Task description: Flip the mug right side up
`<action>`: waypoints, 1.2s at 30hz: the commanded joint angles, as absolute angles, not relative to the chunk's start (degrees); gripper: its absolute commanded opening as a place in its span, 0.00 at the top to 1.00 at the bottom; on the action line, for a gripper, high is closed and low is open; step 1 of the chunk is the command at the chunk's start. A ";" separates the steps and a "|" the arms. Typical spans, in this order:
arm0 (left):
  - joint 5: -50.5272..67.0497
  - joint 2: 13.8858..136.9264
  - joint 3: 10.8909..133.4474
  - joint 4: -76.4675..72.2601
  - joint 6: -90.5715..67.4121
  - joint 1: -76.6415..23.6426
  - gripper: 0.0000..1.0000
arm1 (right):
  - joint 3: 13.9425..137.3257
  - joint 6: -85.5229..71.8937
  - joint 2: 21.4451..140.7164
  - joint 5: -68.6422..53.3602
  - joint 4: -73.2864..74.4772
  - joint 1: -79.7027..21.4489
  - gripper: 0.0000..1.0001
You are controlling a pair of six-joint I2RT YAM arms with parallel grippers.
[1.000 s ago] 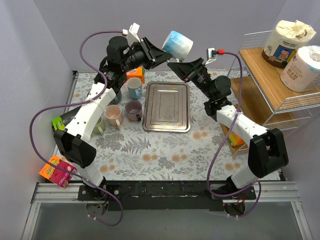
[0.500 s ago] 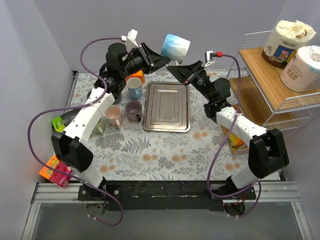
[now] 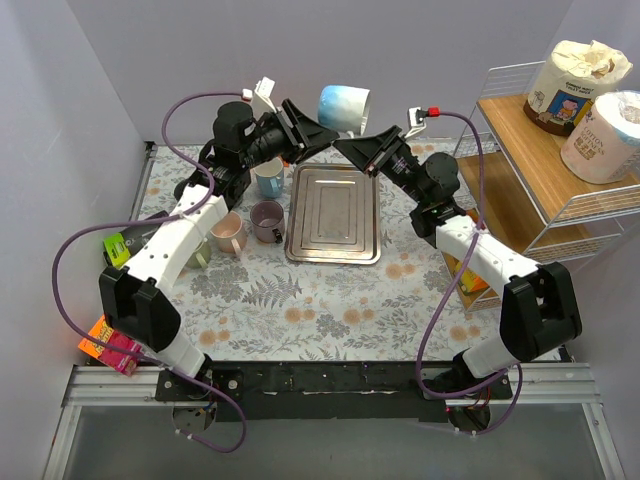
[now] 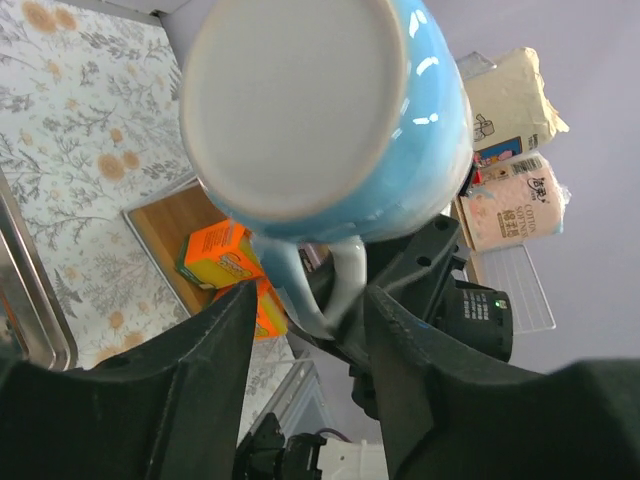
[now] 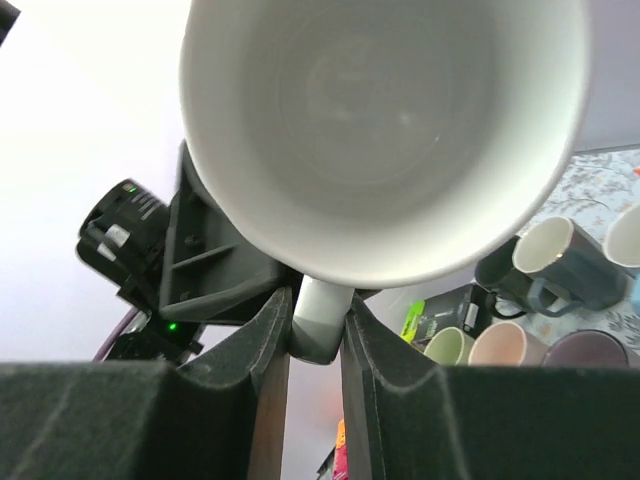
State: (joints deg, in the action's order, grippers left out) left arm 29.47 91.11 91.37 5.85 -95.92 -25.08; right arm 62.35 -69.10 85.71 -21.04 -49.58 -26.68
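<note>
Several cups [image 3: 267, 220] flank the tray [image 3: 333, 213] below the mug [image 3: 345, 105].

tray [image 3: 333, 212]: mid-table | blue mug [image 3: 267, 177], purple mug [image 3: 267, 220], pink mug [image 3: 228, 232]: upright, left of tray | paper rolls [image 3: 578, 75]: on shelf [image 3: 510, 130]

From overhead the mug [image 3: 343, 105] shows its body; its handle is mostly hidden where the two arms' fingertips meet. The left wrist view clips the mug's base at the top edge and the tray [image 4: 25, 300] at the left. In the right wrist view the rim runs off the top, and the handle's lower end vanishes between the right gripper [image 5: 315, 320] fingers. A greenish mug [image 3: 198, 258] sits half under the left arm.
</note>
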 commanded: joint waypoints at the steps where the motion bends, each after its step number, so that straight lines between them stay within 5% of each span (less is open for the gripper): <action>1: 30.76 85.17 89.22 4.31 -94.13 -25.14 0.51 | 62.41 -66.45 82.00 -17.67 -51.51 -26.02 0.99; 12: 24.53 78.93 79.90 8.59 -90.10 -24.26 0.24 | 64.68 -58.47 81.30 -20.30 -35.88 -26.54 0.99; 21: -2.60 75.06 86.92 27.04 -79.82 -23.20 0.06 | 72.15 -32.80 81.91 -10.40 -5.82 -38.13 0.99; 36: -14.86 73.13 91.15 35.07 -76.20 -23.20 0.02 | 70.23 -23.47 90.87 6.85 1.94 -62.83 0.99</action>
State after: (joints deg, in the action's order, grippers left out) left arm -12.12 75.85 91.90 32.73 -77.49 -23.35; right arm 68.42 -25.45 89.49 0.78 5.26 -60.88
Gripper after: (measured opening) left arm 0.981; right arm 0.280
